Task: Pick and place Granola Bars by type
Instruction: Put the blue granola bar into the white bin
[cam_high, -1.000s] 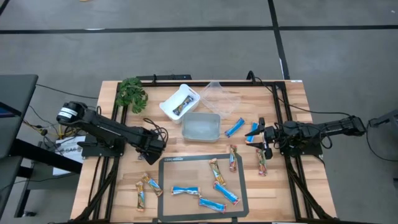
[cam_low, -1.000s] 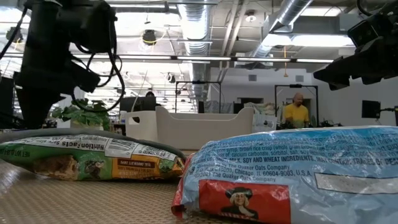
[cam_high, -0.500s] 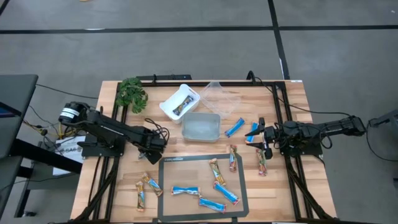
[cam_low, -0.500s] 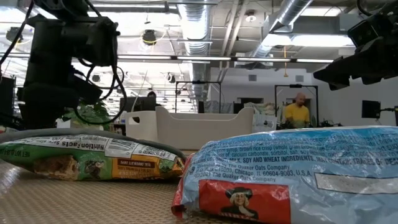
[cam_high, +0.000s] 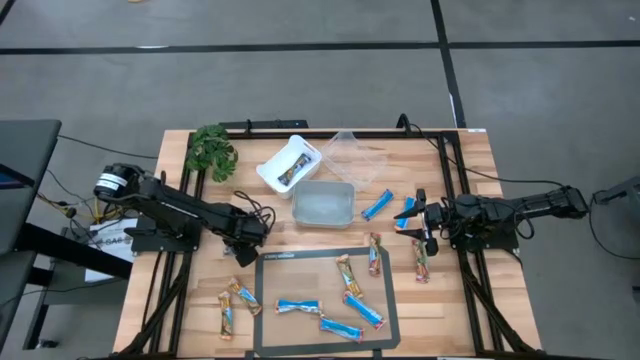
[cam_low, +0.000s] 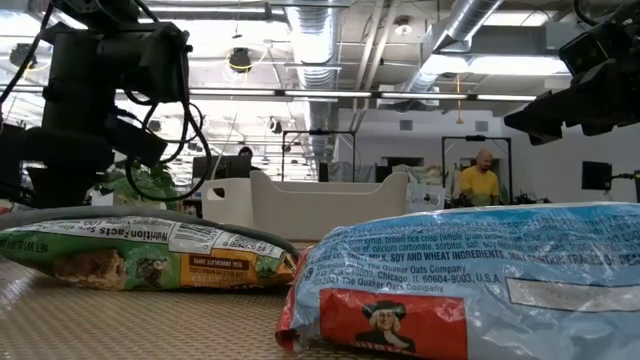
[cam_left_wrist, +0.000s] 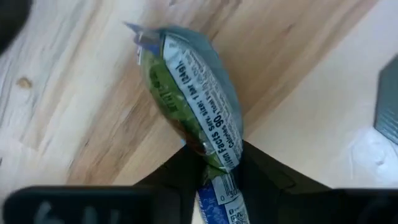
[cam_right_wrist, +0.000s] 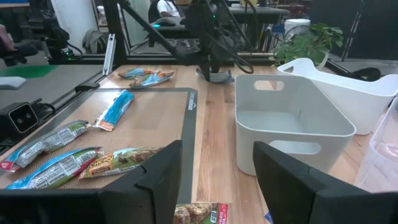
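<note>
Between the left gripper's (cam_left_wrist: 214, 171) closing fingers: a green-wrapped granola bar (cam_left_wrist: 189, 99)
Its long axis runs straight ahead; right gripper (cam_high: 418, 227) waits open, well apart

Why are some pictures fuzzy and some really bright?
Left wrist view: the bar wrapper in the left claw sits so close that its edges and the wood blur. Low view: ceiling lights glare white, leaving the arms as dark shapes, while the near blue wrapper fills the lower right of the frame. High view: even light, soft shadows on the table.
</note>
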